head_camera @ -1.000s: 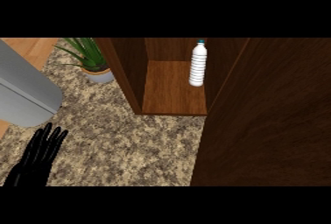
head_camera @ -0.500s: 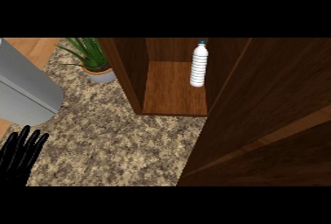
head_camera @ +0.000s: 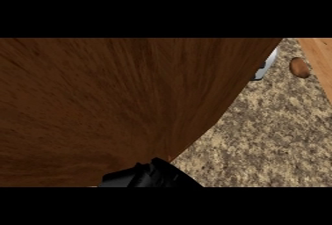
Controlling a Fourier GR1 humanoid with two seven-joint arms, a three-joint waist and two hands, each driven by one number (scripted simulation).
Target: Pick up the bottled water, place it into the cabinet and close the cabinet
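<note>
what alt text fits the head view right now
A broad brown wooden cabinet door fills most of the view. A black hand shows at its lower edge, with speckled granite counter to the right.

Speckled tan-and-brown granite counter [head_camera: 272, 132] fills the right side; a small brown oval thing [head_camera: 299, 67] lies on it near the top right; a pale wooden strip [head_camera: 320, 57] slants along the right edge.
</note>
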